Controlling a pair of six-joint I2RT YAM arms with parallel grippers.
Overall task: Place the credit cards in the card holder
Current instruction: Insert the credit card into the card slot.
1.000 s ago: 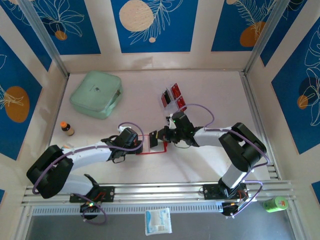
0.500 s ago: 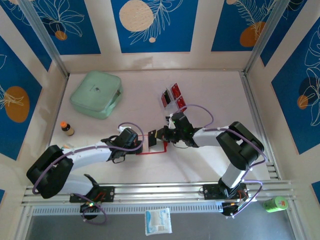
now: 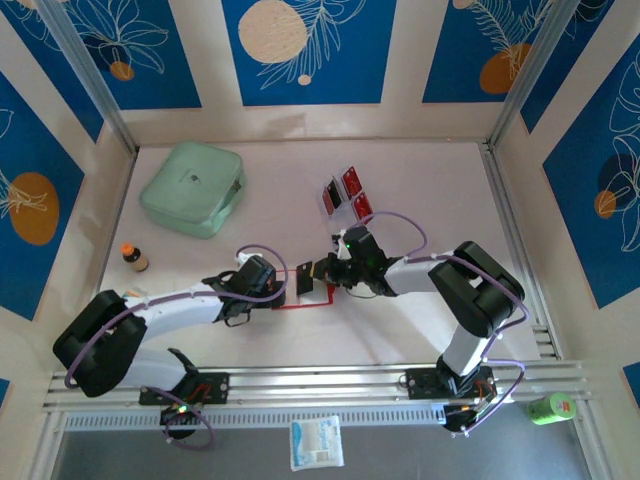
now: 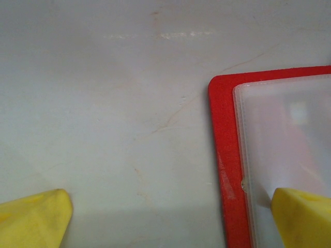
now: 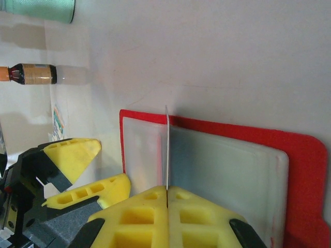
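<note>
- The right gripper [image 5: 167,194], with its yellow two-finger jaws, was clenched on a thin red and dark rectangular credit card [image 5: 167,147], which the right wrist camera saw edge-on.
- The card stood upright between the fingers, over the open card holder [image 5: 302,165], a small flat red folding wallet with a frosted translucent pocket inside.
- The card's far end lay over the pocket, near its left part; whether it had entered a slot could not be told.
- The wallet lay flat on the pale table [image 3: 420,200], near the middle, between the two grippers.
- The left gripper [image 4: 170,206] was released, its jaws spread wide and low at the wallet's left end.
- One of its yellow fingertips [image 4: 302,217] rested on the frosted pocket and the other sat on bare table beside the red edge.
- The other red and black credit cards [image 3: 350,182] stood propped farther back, well apart from the wallet.
- A mint-green soft case [image 3: 193,187] lay at the far left, with a small brown bottle [image 3: 134,258] nearer the left edge.
</note>
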